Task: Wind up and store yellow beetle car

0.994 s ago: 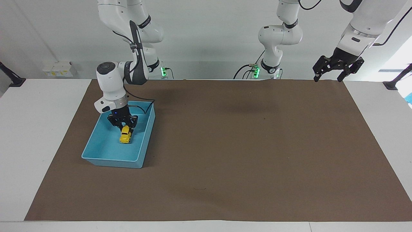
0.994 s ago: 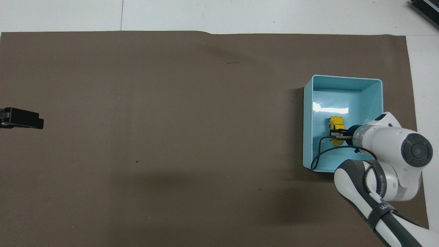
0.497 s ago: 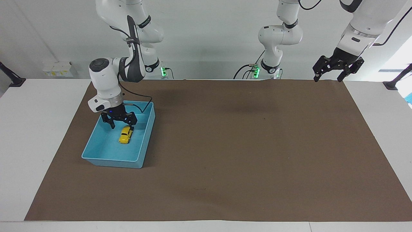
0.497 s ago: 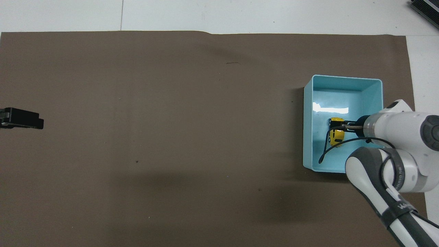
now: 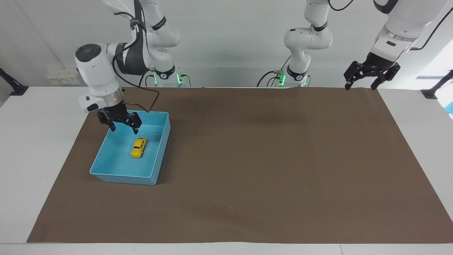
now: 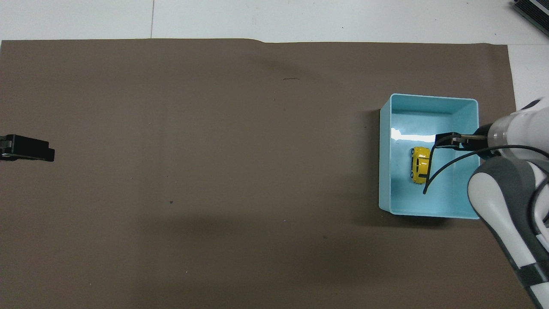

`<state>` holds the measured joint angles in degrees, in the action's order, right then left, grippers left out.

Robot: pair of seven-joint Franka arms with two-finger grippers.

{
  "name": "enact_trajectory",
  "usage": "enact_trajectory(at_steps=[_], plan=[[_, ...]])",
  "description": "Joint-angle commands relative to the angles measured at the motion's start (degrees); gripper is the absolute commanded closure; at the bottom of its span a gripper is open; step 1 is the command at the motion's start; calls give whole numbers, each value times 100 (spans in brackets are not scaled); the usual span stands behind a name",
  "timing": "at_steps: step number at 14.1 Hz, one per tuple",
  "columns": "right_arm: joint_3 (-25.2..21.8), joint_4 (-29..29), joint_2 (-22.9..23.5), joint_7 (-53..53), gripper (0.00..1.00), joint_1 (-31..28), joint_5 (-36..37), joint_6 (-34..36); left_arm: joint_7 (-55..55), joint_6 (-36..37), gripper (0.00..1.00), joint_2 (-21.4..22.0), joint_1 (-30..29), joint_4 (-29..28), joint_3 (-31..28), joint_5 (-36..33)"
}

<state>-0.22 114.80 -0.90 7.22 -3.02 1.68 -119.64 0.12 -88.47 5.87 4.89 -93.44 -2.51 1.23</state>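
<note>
Since the earlier frame, the right gripper [image 5: 123, 128] had let go of the yellow beetle car [image 5: 138, 147] and risen clear of it, shifting toward the edge of the blue tray [image 5: 120, 176] at the right arm's end of the table; the car itself had settled onto its wheels on the tray floor. At inspection the right gripper's fingers [image 5: 135, 129] stood spread apart with nothing between them, hanging above the tray's portion at the right arm's end, the car lying below and well clear of the fingertips. One car was counted: a small glossy moulded toy, rounded and beetle-backed, bright yellow with dark windows. Its long axis ran roughly from the robots' end toward the table's outer edge, slightly slanted; which end was the nose could not be told. One tray was counted: a rectangular, smooth-walled, light blue plastic bin with rounded corners and a shiny floor that caught a glare in the overhead view [image 6: 429, 101]. It sat on one matte brown mat [image 5: 269, 159], flat and paper-like, which covered most of the white table [image 5: 35, 141]. A black cable [image 6: 446, 165] looped from the right wrist across the tray as seen from overhead. Two arms were present, white and smooth-cased with black two-finger grippers. The left gripper [image 5: 360, 85] waited aloft over the middle of the mat's edge at the left arm's end, its fingers spread and empty, well apart from tray and car.
</note>
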Motion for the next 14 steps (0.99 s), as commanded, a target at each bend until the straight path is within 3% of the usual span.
enact_trajectory(at_steps=[1,10,14], plan=[[22,-764,28,113,0,-58,-28,913,-30,120,0,10,-49,80,22,27],[48,-2707,107,130,0,-23,-89,3400,-30,120,0,10,-49,80,22,27],[74,-2990,134,78,0,-67,-150,3536,-30,120,0,10,-49,80,22,27]])
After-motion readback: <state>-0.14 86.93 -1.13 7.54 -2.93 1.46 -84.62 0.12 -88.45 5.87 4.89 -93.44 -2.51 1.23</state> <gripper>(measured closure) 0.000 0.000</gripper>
